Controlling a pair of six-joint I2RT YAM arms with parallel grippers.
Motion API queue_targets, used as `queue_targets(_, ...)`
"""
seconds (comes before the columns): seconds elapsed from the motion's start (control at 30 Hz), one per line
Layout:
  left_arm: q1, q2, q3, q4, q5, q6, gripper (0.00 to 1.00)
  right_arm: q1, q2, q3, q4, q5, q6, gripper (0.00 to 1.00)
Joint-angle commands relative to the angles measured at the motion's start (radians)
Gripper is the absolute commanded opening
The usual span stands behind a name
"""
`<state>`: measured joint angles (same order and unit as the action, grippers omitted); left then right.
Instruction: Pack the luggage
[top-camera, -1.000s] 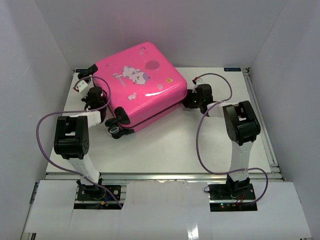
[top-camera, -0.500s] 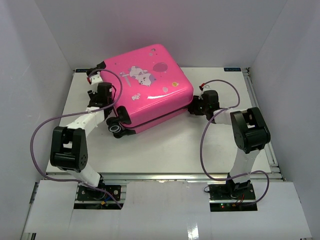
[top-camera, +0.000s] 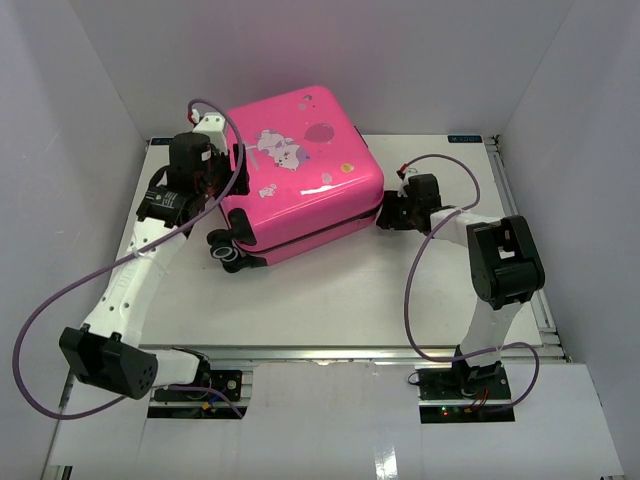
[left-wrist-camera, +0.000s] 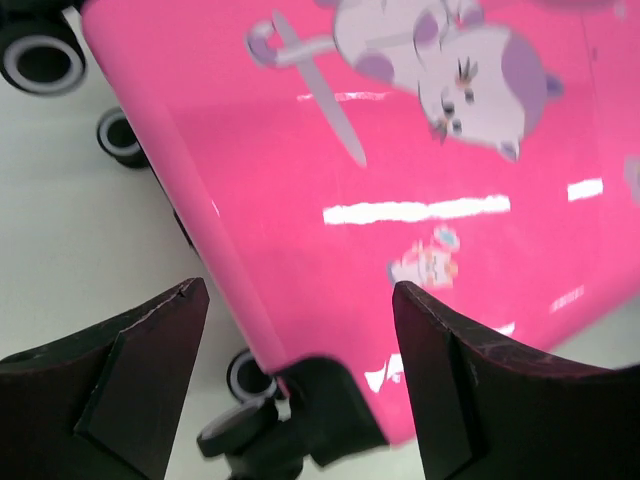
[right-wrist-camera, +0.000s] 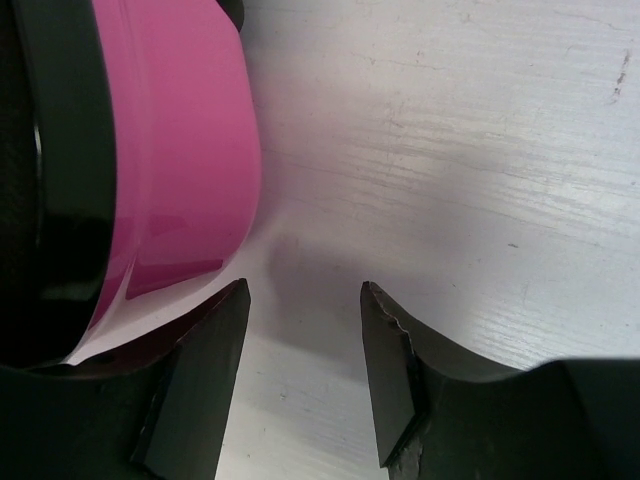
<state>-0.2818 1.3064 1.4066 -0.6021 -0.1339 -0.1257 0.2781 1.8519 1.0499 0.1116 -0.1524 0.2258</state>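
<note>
The luggage (top-camera: 300, 170) is a glossy hot-pink suitcase with cartoon prints, lying flat at the back of the table, its black wheels (top-camera: 230, 255) towards the front left. My left gripper (top-camera: 223, 183) hangs open over its left edge. In the left wrist view the gripper (left-wrist-camera: 298, 288) spans the pink lid (left-wrist-camera: 400, 150) and a black corner wheel (left-wrist-camera: 250, 375), gripping nothing. My right gripper (top-camera: 386, 213) is low on the table at the suitcase's right side. In the right wrist view it (right-wrist-camera: 304, 287) stands open over bare table, the pink shell (right-wrist-camera: 190, 130) just left of it.
White walls enclose the white table (top-camera: 330, 290) on three sides. A metal rail (top-camera: 520, 220) runs along the right edge. Purple cables (top-camera: 415, 290) loop from both arms over the front half of the table.
My left arm stretched out and lifted from the wheel corner over the suitcase's left edge, its jaws opening wide. The right gripper opened a little. The suitcase shifted slightly right.
</note>
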Motion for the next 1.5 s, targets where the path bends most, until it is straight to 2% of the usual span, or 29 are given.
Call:
queue_targets(0.0,0.009,-0.071,-0.058,-0.213,0.15,0.119,0.86,0.003,-0.074,0.048,0.039,-0.097,-0.039,0.57)
queue_targets(0.1,0.009,-0.107,-0.11,-0.236,0.052,0.121,0.86,-0.008,-0.098,0.026,0.033,-0.076,-0.038,0.59)
queue_targets(0.17,0.006,-0.129,-0.133,-0.246,0.042,0.16,0.86,-0.011,-0.116,0.016,0.024,-0.095,-0.047,0.6)
queue_targets(0.23,-0.001,-0.168,-0.173,-0.243,0.085,0.239,0.86,-0.013,-0.138,-0.01,0.023,-0.113,-0.056,0.61)
queue_targets(0.33,-0.008,-0.314,-0.269,-0.181,0.159,0.397,0.87,-0.013,-0.184,-0.044,0.024,-0.113,-0.064,0.62)
queue_targets(0.43,-0.008,-0.352,-0.296,-0.154,0.226,0.473,0.89,-0.014,-0.215,-0.072,0.023,-0.119,-0.075,0.62)
queue_targets(0.57,-0.022,-0.269,-0.29,-0.202,0.309,0.514,0.87,-0.015,-0.241,-0.114,0.021,-0.131,-0.083,0.62)
queue_targets(0.67,-0.026,-0.203,-0.277,-0.227,0.317,0.536,0.82,-0.025,-0.26,-0.145,0.022,-0.139,-0.088,0.63)
queue_targets(0.77,-0.03,-0.152,-0.257,-0.233,0.226,0.574,0.82,-0.031,-0.296,-0.186,0.022,-0.146,-0.097,0.63)
queue_targets(0.97,-0.031,-0.098,-0.277,-0.188,0.18,0.637,0.82,-0.033,-0.373,-0.212,0.015,-0.147,-0.115,0.63)
queue_targets(1.1,-0.031,-0.063,-0.288,-0.177,0.151,0.653,0.76,-0.033,-0.386,-0.22,0.017,-0.158,-0.117,0.63)
queue_targets(1.13,-0.031,-0.056,-0.288,-0.171,0.149,0.653,0.73,-0.033,-0.385,-0.22,0.02,-0.168,-0.117,0.63)
queue_targets(1.17,-0.031,-0.051,-0.285,-0.163,0.116,0.646,0.6,-0.033,-0.385,-0.228,0.03,-0.181,-0.116,0.63)
queue_targets(1.2,-0.031,-0.048,-0.279,-0.162,0.109,0.644,0.57,-0.033,-0.387,-0.229,0.046,-0.184,-0.113,0.63)
queue_targets(1.27,-0.031,-0.042,-0.259,-0.148,0.13,0.611,0.23,-0.033,-0.385,-0.245,0.078,-0.205,-0.107,0.63)
queue_targets(1.33,-0.031,-0.047,-0.243,-0.136,0.141,0.592,0.05,-0.032,-0.378,-0.243,0.102,-0.24,-0.113,0.63)
queue_targets(1.37,-0.031,-0.053,-0.235,-0.131,0.182,0.578,0.01,-0.031,-0.375,-0.241,0.126,-0.269,-0.123,0.63)
queue_targets(1.47,-0.031,-0.065,-0.215,-0.105,0.21,0.526,0.0,-0.017,-0.381,-0.248,0.164,-0.296,-0.14,0.63)
